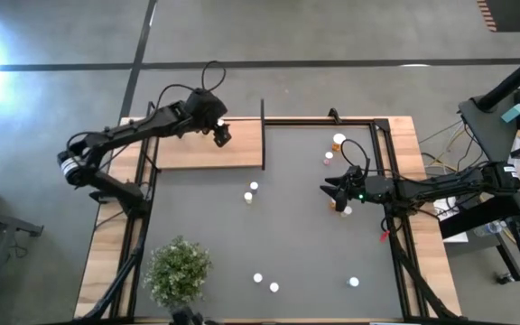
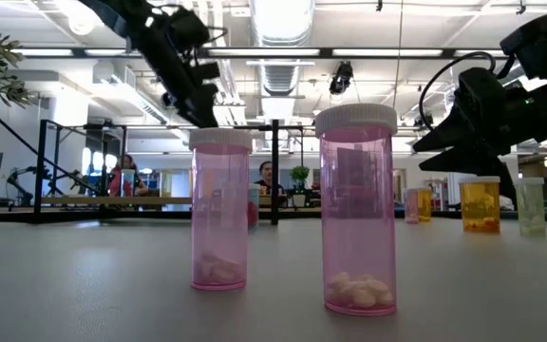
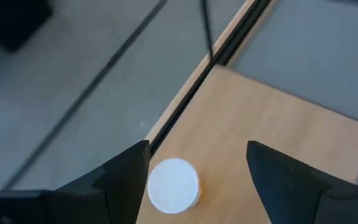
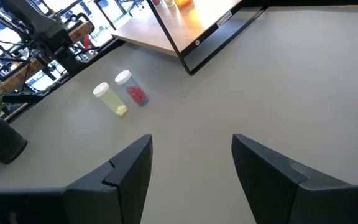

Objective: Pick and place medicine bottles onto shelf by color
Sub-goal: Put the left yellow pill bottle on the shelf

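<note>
Two pink bottles (image 2: 221, 209) stand closest to the low camera, upright on the grey tabletop (image 1: 206, 235), well apart from the shelf (image 1: 208, 143).

The shelf, a light-wood board at the table's far left corner, carries at least one white-capped orange bottle (image 3: 174, 185) near its outer edge.

Left gripper (image 1: 221, 135) hovers over the shelf with its fingers spread wide on either side of that bottle, touching nothing; placement of this bottle appears complete.

Right gripper (image 1: 332, 191) hangs low over the table, far across from the shelf, its fingers parted and empty.

Remaining bottles off the shelf: a cluster beside the right gripper, a pair (image 1: 251, 192) just below the shelf's near corner, and three along the near edge. Most sorting is judged outstanding.
</note>
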`<control>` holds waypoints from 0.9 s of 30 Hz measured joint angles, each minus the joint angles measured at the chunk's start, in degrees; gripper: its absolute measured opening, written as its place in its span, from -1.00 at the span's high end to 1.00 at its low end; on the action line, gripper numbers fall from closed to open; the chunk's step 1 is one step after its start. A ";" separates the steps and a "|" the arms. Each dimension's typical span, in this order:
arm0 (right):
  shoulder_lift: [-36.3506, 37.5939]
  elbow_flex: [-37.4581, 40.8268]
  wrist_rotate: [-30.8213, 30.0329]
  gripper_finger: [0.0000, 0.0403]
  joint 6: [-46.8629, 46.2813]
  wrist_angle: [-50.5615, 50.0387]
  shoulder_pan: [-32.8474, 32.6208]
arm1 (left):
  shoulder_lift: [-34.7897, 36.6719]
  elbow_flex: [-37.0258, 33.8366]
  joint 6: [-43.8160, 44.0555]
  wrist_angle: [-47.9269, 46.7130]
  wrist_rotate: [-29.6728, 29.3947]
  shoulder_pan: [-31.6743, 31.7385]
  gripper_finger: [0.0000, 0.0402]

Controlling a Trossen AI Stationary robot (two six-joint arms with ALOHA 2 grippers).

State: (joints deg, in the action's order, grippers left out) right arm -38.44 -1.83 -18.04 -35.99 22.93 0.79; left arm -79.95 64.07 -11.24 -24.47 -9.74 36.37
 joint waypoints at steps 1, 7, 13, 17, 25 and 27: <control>0.00 0.00 -0.01 -0.04 0.00 0.00 0.00 | 0.66 -0.07 -0.61 -0.04 0.02 -0.99 -0.25; 0.00 0.00 0.00 -0.04 0.00 0.01 0.01 | 2.80 -1.03 -1.11 -0.13 0.09 -10.14 -0.25; 0.00 0.00 -0.01 -0.04 0.00 0.00 0.00 | 2.48 -2.03 -0.58 -0.08 0.07 -20.16 -0.25; 0.00 0.00 0.00 -0.04 0.00 0.01 0.00 | 0.91 -2.40 3.85 0.06 -1.69 -25.80 -0.25; 0.00 0.00 0.00 -0.04 0.00 0.01 0.00 | -3.13 -4.28 18.59 -0.53 -8.46 -33.81 -0.25; 0.00 0.00 0.00 -0.04 0.00 0.01 0.01 | -3.84 -4.65 25.63 -0.61 -8.61 -35.01 -0.25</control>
State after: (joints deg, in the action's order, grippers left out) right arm -38.44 -1.83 -18.04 -35.99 22.94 0.80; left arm -83.78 59.42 14.39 -25.08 -18.35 1.35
